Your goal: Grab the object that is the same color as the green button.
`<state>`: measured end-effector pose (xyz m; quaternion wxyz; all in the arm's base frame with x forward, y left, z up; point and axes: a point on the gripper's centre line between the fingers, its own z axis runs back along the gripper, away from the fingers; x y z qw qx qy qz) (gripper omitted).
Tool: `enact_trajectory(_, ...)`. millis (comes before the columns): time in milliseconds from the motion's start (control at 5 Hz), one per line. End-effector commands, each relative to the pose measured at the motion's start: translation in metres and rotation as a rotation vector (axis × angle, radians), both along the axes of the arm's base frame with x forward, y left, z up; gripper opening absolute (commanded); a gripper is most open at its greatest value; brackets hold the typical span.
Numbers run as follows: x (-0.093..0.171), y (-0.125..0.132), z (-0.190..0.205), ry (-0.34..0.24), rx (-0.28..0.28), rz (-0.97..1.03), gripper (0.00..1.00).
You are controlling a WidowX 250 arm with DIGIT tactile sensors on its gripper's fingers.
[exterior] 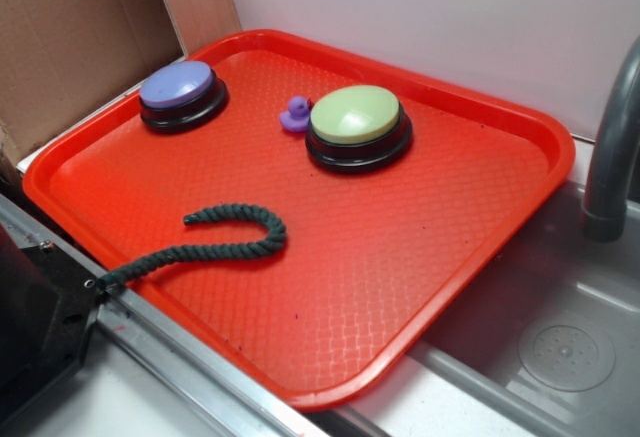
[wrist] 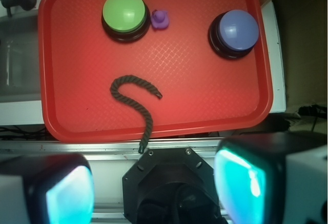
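A dark green twisted rope (exterior: 215,245) with a hooked end lies on the red tray (exterior: 400,297); its straight end hangs over the tray's near edge. It also shows in the wrist view (wrist: 134,95). The green button (exterior: 356,123), pale yellow-green on a black base, stands at the tray's far side, also in the wrist view (wrist: 123,15). My gripper (wrist: 154,188) is open and empty, high above the robot base, well back from the tray. Its two fingers (wrist: 246,178) show large and blurred at the bottom. The gripper is out of the exterior view.
A purple-topped button (exterior: 181,94) stands at the tray's far left, also in the wrist view (wrist: 236,32). A small purple duck (exterior: 296,114) sits beside the green button. The black robot base (exterior: 40,327) is at the left. A metal sink (exterior: 560,347) and a grey faucet (exterior: 612,147) are at the right.
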<state>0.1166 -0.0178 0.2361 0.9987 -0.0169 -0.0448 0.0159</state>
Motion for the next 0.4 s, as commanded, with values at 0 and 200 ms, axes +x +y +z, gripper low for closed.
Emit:
enact_trajectory(0,0.0,0.0,0.0,0.0,0.0,0.0,1.0)
enact_trajectory(200,0.012,-0.001,-0.014,-0.007,0.014,-0.04,1.0)
